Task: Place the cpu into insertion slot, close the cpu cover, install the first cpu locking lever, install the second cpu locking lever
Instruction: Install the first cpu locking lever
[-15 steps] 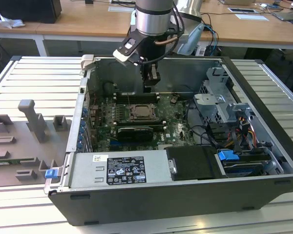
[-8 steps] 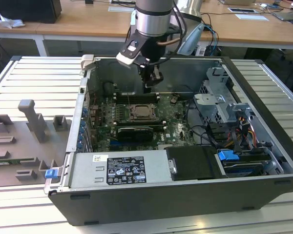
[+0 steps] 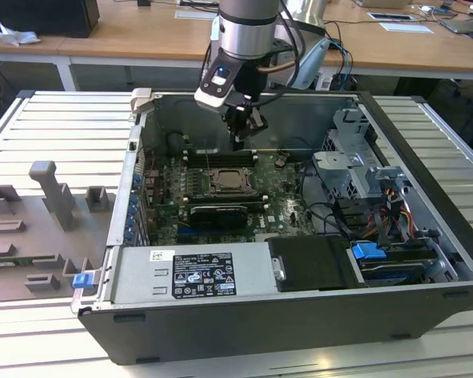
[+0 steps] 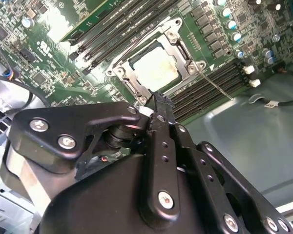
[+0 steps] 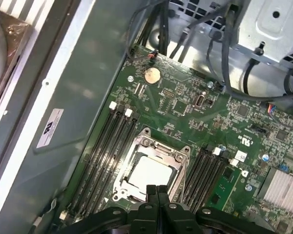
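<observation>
The pale silvery cpu lies flat in the insertion slot on the green motherboard. The silvery cpu cover is down around it, framing its face. A thin metal locking lever sticks out from one socket corner across the memory slots. My gripper hangs a little above the socket's edge. Its black fingers are shut together and hold nothing.
Long black memory slots flank the socket on both sides. The case's grey walls enclose the board. A drive cage with cables stands at the exterior view's right, a power supply in front, and grey fixture blocks outside the case.
</observation>
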